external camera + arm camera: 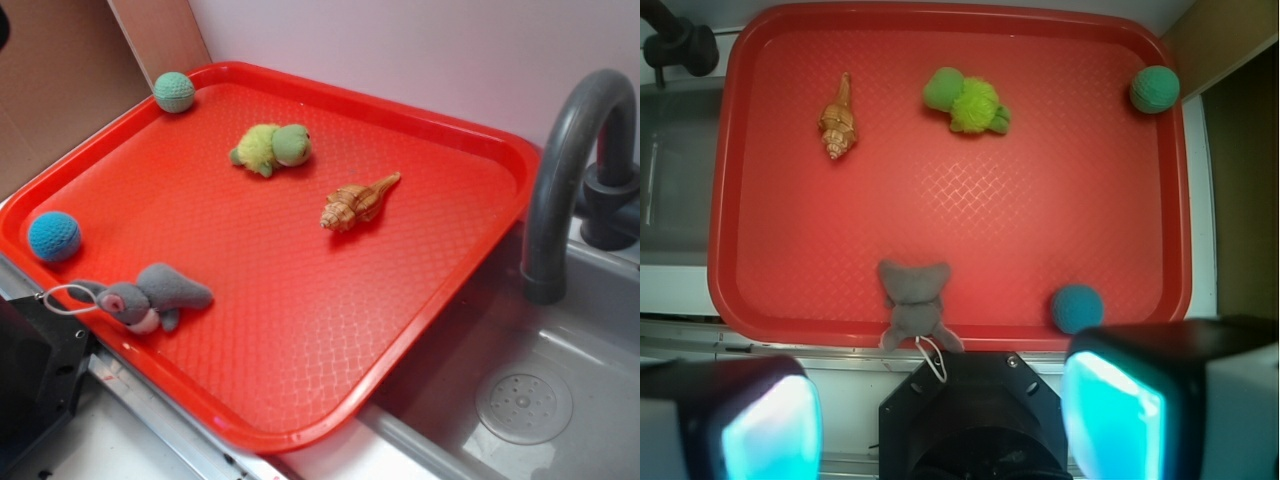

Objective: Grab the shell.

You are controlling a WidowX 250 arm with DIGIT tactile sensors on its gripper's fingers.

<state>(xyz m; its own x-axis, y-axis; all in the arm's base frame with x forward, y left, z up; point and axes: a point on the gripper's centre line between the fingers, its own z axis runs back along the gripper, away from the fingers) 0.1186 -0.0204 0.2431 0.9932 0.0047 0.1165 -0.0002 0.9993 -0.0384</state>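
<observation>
On the red tray (960,290) the shell (838,120) lay untouched, so I judged my claw (940,410), spread wide and empty, needed first to reach toward it.

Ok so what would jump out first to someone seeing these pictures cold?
The bright red tray fills both views, lying beside a grey sink. Scattered on it: a tan shell near a green plush turtle, two yarn balls at the edges, and a grey plush animal. The pincer's glowing cyan pads frame the wrist view.
</observation>
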